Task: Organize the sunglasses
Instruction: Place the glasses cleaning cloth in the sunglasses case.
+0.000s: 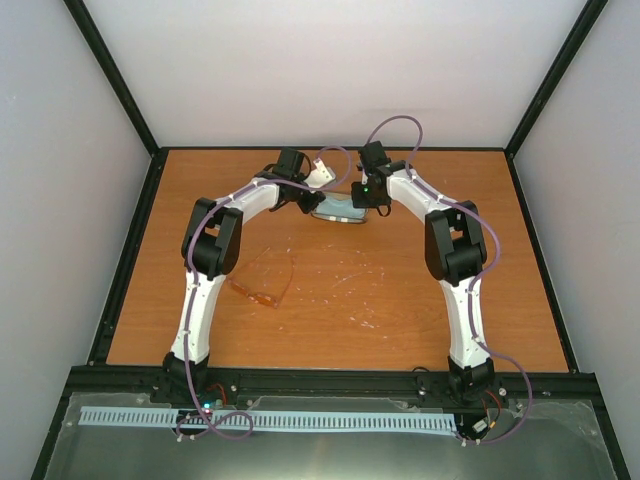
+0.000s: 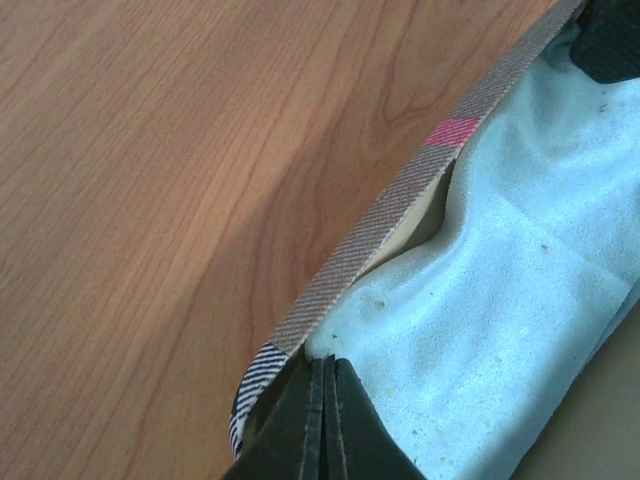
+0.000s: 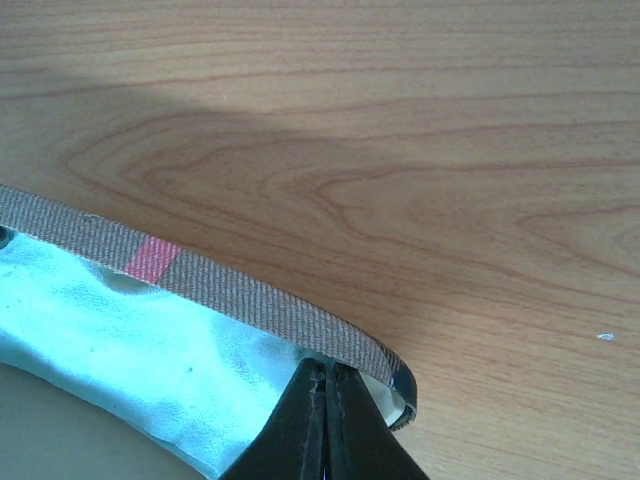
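The sunglasses [image 1: 266, 281], with a thin orange-brown frame, lie open on the table to the left of centre, apart from both grippers. The grey-brown striped case [image 1: 352, 219] lies open at the far middle, with the light-blue cloth [image 1: 338, 208] inside it. My left gripper [image 1: 315, 205] is at the case's left end, its jaws shut on a corner of the cloth [image 2: 500, 260] just inside the striped rim [image 2: 400, 195]. My right gripper [image 1: 363, 211] is at the right end, its jaws shut on the cloth's edge [image 3: 130, 340] under the rim [image 3: 250, 290].
The wooden table [image 1: 420, 280] is walled by a black frame and grey panels. Small pale specks lie near the middle [image 1: 365, 322]. Both arms reach up the table's sides and bend inward at the far middle.
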